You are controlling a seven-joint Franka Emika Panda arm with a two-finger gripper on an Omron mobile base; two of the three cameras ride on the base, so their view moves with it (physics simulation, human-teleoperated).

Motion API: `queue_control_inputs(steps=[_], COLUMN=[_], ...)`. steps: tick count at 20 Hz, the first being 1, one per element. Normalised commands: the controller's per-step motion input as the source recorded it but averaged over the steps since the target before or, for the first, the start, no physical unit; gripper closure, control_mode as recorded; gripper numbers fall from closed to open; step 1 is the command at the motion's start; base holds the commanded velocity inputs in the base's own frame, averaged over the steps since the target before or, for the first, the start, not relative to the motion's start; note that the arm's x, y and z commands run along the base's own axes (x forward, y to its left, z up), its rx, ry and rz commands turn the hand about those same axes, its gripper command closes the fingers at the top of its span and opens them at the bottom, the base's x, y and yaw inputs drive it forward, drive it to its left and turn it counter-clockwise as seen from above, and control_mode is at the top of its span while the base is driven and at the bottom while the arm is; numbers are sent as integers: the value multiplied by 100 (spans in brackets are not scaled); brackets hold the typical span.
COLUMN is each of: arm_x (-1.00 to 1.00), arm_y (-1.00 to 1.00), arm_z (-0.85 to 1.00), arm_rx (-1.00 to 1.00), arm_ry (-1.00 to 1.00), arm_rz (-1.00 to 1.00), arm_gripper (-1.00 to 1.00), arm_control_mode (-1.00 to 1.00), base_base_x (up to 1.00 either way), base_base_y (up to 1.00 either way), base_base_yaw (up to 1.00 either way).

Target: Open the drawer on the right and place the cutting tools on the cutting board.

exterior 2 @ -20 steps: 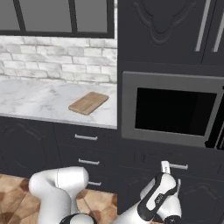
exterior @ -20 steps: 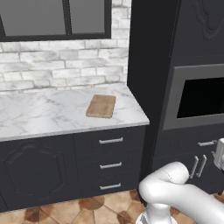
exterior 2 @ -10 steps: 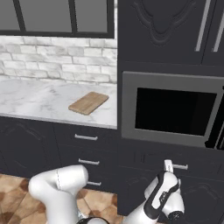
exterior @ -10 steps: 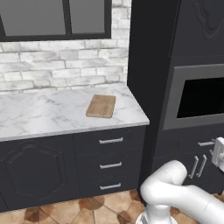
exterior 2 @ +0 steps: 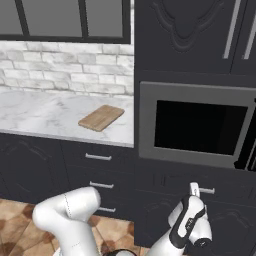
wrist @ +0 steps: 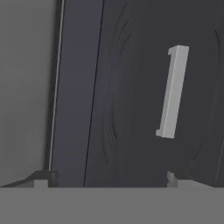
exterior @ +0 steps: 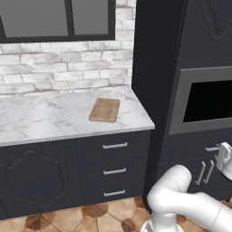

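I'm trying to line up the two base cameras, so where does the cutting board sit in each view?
Left base view: the cutting board lies on the marble counter, near its right end, just left of the picture's centre.
Right base view: the cutting board lies left of centre, near the counter's right end.
Shared landmark: the oven, to the right of the board.

gripper (exterior 2: 194, 188) slightly higher, nearer drawer handle (exterior 2: 202, 190)

1 cutting board (exterior: 105, 109) – 3 narrow drawers (exterior: 114, 170) – 1 oven (exterior 2: 197, 126).
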Motion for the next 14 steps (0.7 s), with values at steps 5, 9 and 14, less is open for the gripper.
queue_control_inputs(steps=[5,9,14], arm_x=[29,31,29], arm_y=[-13,-15,-19], arm_z=[-26,-28,-27], arm_rx=[0,0,0], arm_ry=[0,0,0], arm_rz=[0,0,0], arm_gripper=[-100,-100,-100], arm_control_mode=[-100,-100,-100], base_base_x=[0,0,0], base_base_y=[0,0,0], base_base_yaw=[0,0,0])
